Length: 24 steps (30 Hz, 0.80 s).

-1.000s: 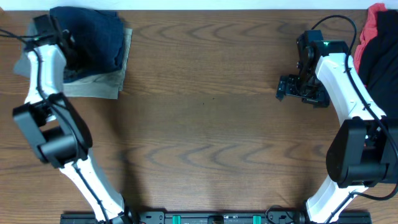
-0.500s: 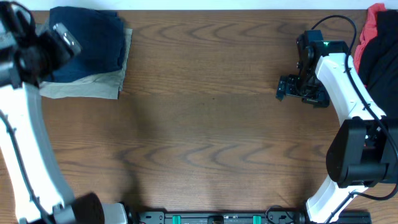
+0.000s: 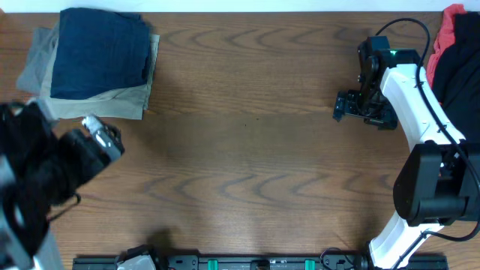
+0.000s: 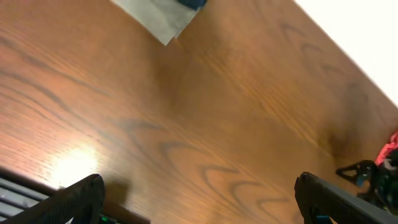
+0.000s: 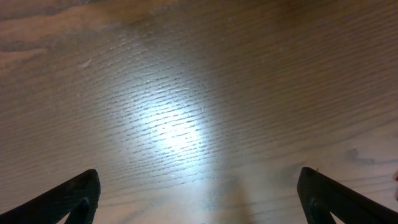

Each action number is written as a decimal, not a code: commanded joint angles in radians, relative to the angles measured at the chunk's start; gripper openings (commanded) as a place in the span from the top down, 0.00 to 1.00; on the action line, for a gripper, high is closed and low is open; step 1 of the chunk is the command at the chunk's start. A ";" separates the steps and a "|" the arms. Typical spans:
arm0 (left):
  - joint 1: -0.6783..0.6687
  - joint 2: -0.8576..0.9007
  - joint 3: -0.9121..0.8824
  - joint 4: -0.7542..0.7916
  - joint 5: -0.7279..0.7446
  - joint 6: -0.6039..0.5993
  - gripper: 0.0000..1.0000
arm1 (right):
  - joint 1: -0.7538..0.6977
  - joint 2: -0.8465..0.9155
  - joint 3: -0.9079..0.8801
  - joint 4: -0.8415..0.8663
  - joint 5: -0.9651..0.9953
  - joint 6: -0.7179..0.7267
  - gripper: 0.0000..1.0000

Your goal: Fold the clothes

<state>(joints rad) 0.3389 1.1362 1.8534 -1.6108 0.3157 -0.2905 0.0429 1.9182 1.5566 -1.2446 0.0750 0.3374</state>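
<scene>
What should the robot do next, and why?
Probably the right hand should swing to the red and black pile at the right edge of the table and grab one piece. That pile looks unfolded, while the navy shorts lie folded on the stack at far left. It and the left hand are open and empty, and it is nearer.

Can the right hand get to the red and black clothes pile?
Probably yes. The right hand is open and empty, and the clothes pile sits close beside that arm, with nothing visibly in the way.
</scene>
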 commanded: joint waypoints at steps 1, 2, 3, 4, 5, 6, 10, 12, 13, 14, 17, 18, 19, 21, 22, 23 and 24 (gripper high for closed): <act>0.002 -0.040 0.000 -0.069 0.013 0.008 0.02 | 0.000 0.001 0.006 -0.001 0.000 0.018 0.01; 0.002 -0.057 0.000 -0.069 0.013 0.008 0.02 | 0.000 0.001 0.006 -0.001 0.000 0.018 0.01; 0.002 -0.070 0.000 -0.069 0.013 0.008 0.02 | -0.001 0.001 0.006 -0.001 0.000 0.018 0.01; 0.002 -0.082 0.000 -0.069 0.013 0.008 0.02 | -0.001 0.001 0.006 -0.001 0.000 0.018 0.01; 0.002 -0.093 0.000 -0.069 0.013 0.008 0.02 | -0.001 0.001 0.006 -0.001 0.000 0.018 0.01; 0.002 -0.101 0.000 -0.069 0.013 0.008 0.02 | -0.001 0.001 0.006 -0.001 0.000 0.018 0.01; 0.002 -0.126 0.000 -0.078 0.013 0.008 0.02 | 0.000 0.001 0.006 -0.001 0.000 0.018 0.01; 0.002 -0.128 0.000 -0.078 0.013 0.008 0.02 | 0.000 0.001 0.006 -0.001 0.000 0.018 0.01; 0.001 -0.128 -0.001 -0.078 0.019 0.008 0.02 | 0.000 0.001 0.006 -0.001 0.000 0.018 0.01; -0.003 -0.128 -0.006 -0.078 0.037 0.008 0.02 | 0.000 0.001 0.006 -0.001 0.000 0.018 0.01; -0.005 -0.140 -0.039 -0.078 0.071 0.008 0.02 | -0.001 0.001 0.006 -0.001 0.000 0.018 0.01; -0.005 -0.152 -0.057 -0.077 0.069 0.008 0.02 | -0.001 0.001 0.006 -0.001 0.000 0.018 0.01; -0.008 -0.174 -0.085 -0.069 0.065 0.009 0.02 | -0.001 0.001 0.006 -0.001 0.000 0.018 0.01; -0.027 -0.228 -0.154 -0.027 0.060 0.029 0.02 | -0.001 0.001 0.006 -0.001 0.000 0.018 0.01; -0.045 -0.270 -0.206 0.016 0.058 0.041 0.02 | 0.000 0.001 0.006 -0.001 0.000 0.018 0.01; -0.066 -0.320 -0.267 0.071 0.059 0.053 0.02 | 0.000 0.001 0.006 -0.001 0.000 0.018 0.01; -0.085 -0.367 -0.325 0.127 0.059 0.063 0.02 | 0.000 0.001 0.006 -0.001 0.000 0.018 0.01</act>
<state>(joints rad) 0.2909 0.8711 1.6226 -1.5341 0.3630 -0.2737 0.0429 1.9182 1.5566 -1.2438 0.0753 0.3374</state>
